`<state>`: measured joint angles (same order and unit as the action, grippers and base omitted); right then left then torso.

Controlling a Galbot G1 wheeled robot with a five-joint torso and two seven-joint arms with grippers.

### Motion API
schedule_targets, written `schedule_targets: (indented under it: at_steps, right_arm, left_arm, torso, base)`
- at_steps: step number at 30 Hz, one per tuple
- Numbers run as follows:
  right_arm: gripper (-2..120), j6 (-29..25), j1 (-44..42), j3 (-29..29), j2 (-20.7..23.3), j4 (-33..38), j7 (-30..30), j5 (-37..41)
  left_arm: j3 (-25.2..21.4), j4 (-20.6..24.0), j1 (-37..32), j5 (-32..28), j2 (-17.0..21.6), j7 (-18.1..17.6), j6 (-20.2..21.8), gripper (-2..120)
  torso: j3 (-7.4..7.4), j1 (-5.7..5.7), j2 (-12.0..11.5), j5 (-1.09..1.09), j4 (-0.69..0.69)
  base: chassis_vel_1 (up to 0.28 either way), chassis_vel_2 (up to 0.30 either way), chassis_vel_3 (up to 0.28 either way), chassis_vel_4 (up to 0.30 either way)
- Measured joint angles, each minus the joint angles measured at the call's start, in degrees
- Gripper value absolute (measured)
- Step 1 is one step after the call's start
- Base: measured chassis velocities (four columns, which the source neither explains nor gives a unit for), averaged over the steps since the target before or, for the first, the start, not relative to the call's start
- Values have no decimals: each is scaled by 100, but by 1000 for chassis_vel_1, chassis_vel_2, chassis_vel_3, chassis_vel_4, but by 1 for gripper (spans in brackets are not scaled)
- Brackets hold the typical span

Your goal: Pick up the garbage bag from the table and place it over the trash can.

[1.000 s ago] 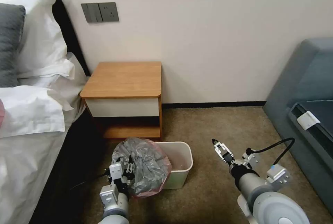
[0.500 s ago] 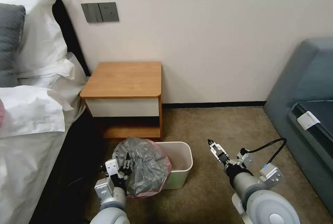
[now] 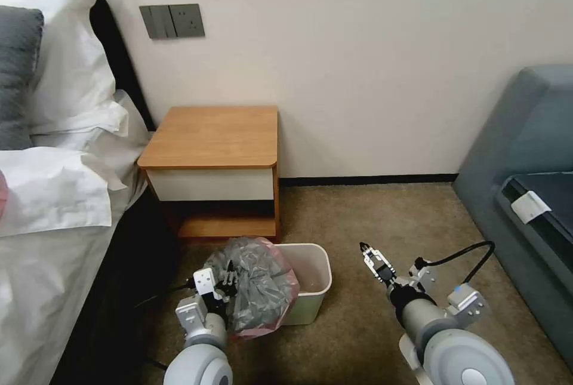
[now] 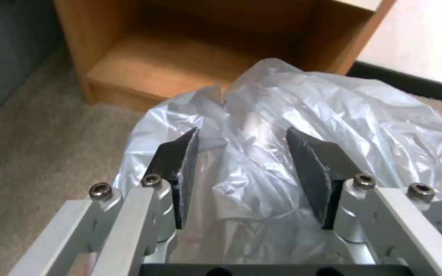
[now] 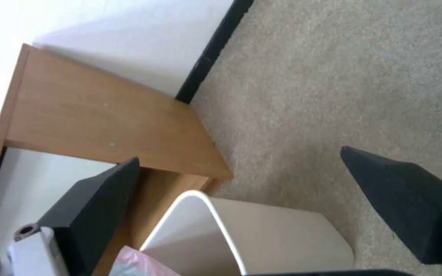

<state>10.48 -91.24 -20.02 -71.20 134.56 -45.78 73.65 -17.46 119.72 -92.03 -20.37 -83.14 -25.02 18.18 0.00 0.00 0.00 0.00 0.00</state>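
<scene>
Garbage bag (image 3: 256, 280) sat bunched over the left half of the trash can (image 3: 310, 277), on the carpet before the surface (image 3: 212, 137). Left pincer (image 4: 241, 161) was spread open against the plastic, gripping nothing; right pincer (image 3: 371, 255) hung open beside the can. Best spread the pink rim across. One bag, one can, two pincers.

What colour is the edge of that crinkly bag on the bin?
Pink-red, around the translucent grey garbage bag draped on the trash can; it shows best in the head view.

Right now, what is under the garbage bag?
The garbage bag drapes over the left end of the trash can, which stands on the carpet. That end's rim and inside are hidden; the right end is uncovered.
</scene>
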Motion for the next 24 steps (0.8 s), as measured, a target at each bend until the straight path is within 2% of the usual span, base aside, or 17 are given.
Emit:
schedule_targets:
  at_steps: [11,16,22,24]
  right_arm:
    - [100,-18,2,18,-91,-88,22,-44]
    - [100,-37,34,11,-104,-144,6,-39]
    - [100,-44,64,-3,-179,-253,-9,-14]
    - [100,-44,64,-4,-183,-257,-9,-14]
  left_arm:
    - [48,-206,249,42,68,54,49,47]
    - [111,-280,462,-103,189,13,279,48]
    - [173,-254,593,-356,387,-98,757,45]
    - [177,-250,599,-372,394,-108,776,45]
  torso:
    - [0,0,0,0,0]
    - [0,0,0,0,0]
    - [0,0,0,0,0]
    - [0,0,0,0,0]
  base:
    - [0,0,0,0]
    - [0,0,0,0]
    - [0,0,0,0]
    - [0,0,0,0]
